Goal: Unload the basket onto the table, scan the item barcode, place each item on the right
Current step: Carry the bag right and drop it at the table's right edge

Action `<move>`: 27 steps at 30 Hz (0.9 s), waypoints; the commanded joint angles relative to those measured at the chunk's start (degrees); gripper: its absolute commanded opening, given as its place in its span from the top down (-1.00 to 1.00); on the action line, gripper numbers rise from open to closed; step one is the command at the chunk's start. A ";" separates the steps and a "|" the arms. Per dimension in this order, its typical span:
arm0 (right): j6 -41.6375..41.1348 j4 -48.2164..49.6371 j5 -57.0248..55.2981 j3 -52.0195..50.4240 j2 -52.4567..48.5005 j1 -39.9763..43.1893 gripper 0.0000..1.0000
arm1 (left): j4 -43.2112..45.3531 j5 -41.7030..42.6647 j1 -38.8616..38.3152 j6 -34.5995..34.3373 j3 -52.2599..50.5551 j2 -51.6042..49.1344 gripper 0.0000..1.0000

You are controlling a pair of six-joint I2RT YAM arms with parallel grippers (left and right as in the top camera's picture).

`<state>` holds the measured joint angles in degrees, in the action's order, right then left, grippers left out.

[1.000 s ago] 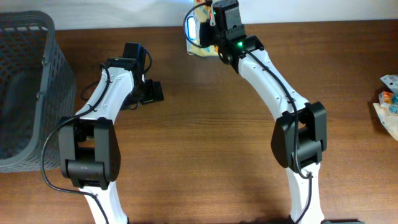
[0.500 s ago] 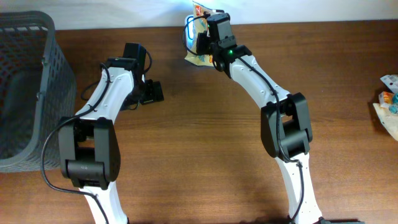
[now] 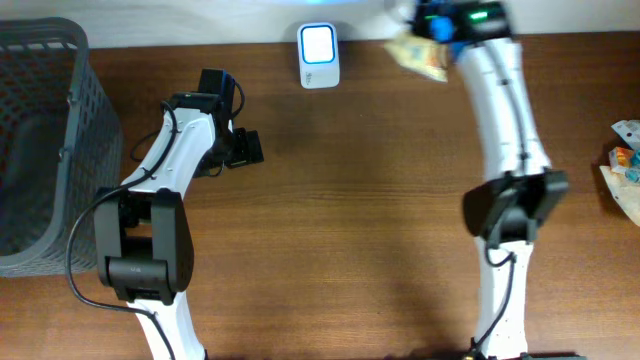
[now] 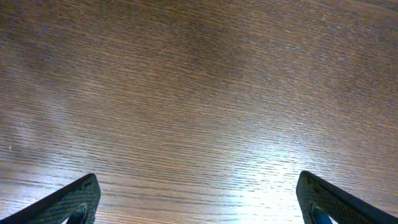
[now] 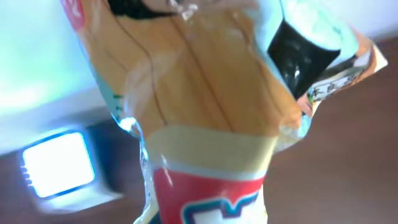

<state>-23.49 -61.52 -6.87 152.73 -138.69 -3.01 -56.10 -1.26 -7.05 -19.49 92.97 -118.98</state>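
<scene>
Wooden table [image 3: 350, 210], packet gripped near its far edge.
Right gripper [image 3: 437, 33] was clenched on the packet [image 3: 416, 54], just right of the glowing scanner [image 3: 319, 55] at the far edge; left gripper [image 4: 198, 202] hung released over bare wood, nearer the basket [image 3: 92, 150] at the left edge.

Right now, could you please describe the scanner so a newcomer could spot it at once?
Follow the table's far edge to its middle. The scanner is the small white box there, left of the packet in the right gripper. It alone has a glowing face.
</scene>
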 commanded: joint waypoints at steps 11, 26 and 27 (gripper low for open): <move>-3.23 -17.99 -7.28 0.15 1.22 35.76 0.92 | 0.09 0.44 -0.07 -0.17 -0.31 0.72 -0.98; -3.21 -21.18 -7.15 -1.75 -5.49 49.20 0.12 | 0.09 0.42 -0.07 -0.17 -0.31 0.72 -0.98; -3.19 -21.27 -7.15 -1.84 -5.49 49.40 -0.04 | 0.09 0.42 -0.07 -0.17 -0.31 0.72 -0.98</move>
<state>-26.57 -82.56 -13.26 151.50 -143.79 45.39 -56.10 -1.26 -7.05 -19.49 92.97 -118.98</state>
